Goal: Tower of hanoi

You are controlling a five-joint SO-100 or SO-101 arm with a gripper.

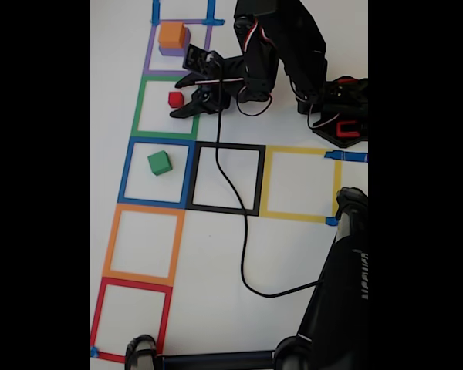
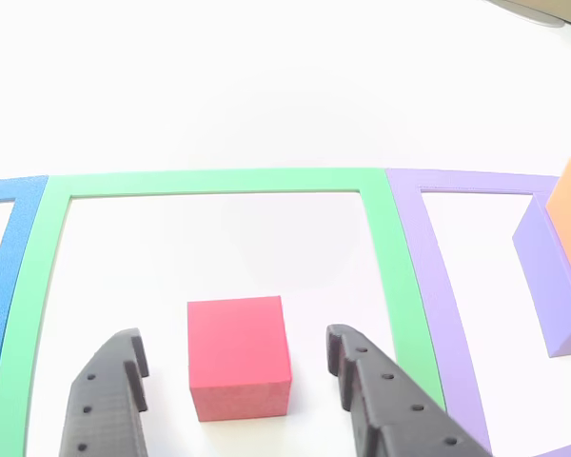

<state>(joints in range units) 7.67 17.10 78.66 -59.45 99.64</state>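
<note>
White table (image 1: 293, 254), no legible writing

The white table (image 1: 293, 254) is brightly and evenly lit and nearly washed out, soft shadows are cast, and straight tape lines are bent by lens distortion in the other view.

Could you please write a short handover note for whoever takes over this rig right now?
End effector: open, its fingers on either side of the red cube, not closed on it.
Red cube: alone on the table inside the green tape square.
Orange cube: stacked on the purple cube, inside the purple tape square.
Green cube: alone in the blue tape square.
Done: two-cube stack standing.
Left: probably green, then red, still to be stacked; where is not evident.
</note>
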